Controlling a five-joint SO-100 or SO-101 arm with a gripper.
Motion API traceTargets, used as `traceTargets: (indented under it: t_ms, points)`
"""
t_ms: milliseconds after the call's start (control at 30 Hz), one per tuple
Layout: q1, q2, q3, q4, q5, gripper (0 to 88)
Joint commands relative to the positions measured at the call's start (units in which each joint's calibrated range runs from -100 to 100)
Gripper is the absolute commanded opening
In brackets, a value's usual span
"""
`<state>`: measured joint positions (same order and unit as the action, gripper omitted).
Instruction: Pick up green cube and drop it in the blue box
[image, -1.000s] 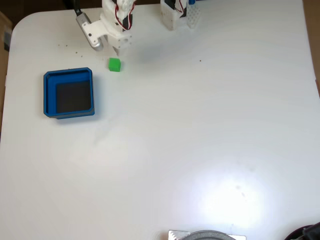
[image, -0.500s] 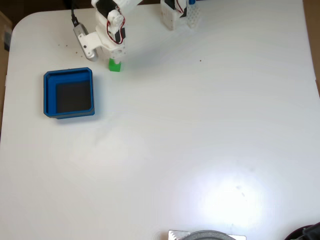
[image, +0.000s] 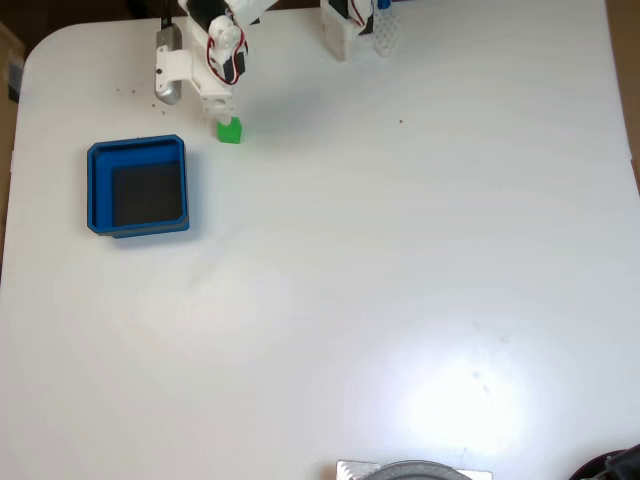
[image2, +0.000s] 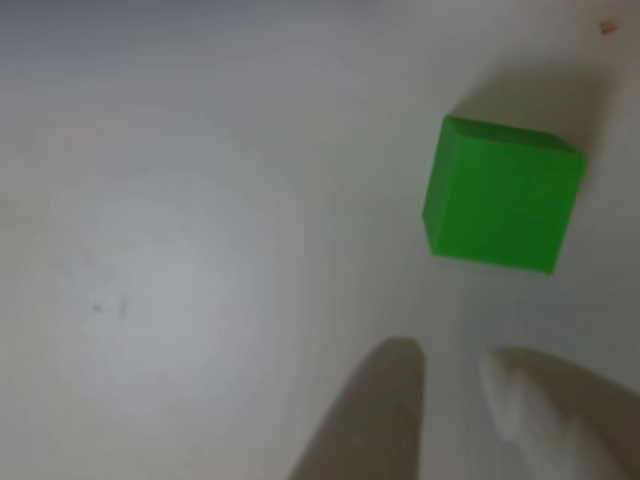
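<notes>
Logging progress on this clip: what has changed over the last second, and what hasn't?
The end effector moved only slightly and stayed close to the green cube, its tips now just short of it. Nothing has been grasped; the cube sits free on the table. The cube and the blue box stayed where they were.

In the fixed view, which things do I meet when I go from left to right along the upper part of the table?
blue box → gripper with the green cube just beside it → white arm base
</notes>
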<state>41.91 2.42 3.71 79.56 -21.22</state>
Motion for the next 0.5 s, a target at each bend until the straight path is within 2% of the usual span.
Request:
traceTargets:
  t_ms: [0, 467]
  points:
    - [0.53, -0.75, -3.0, 0.46, -2.34, 1.5]
    - [0.53, -1.0, -2.82, 0.54, -2.2, 1.5]
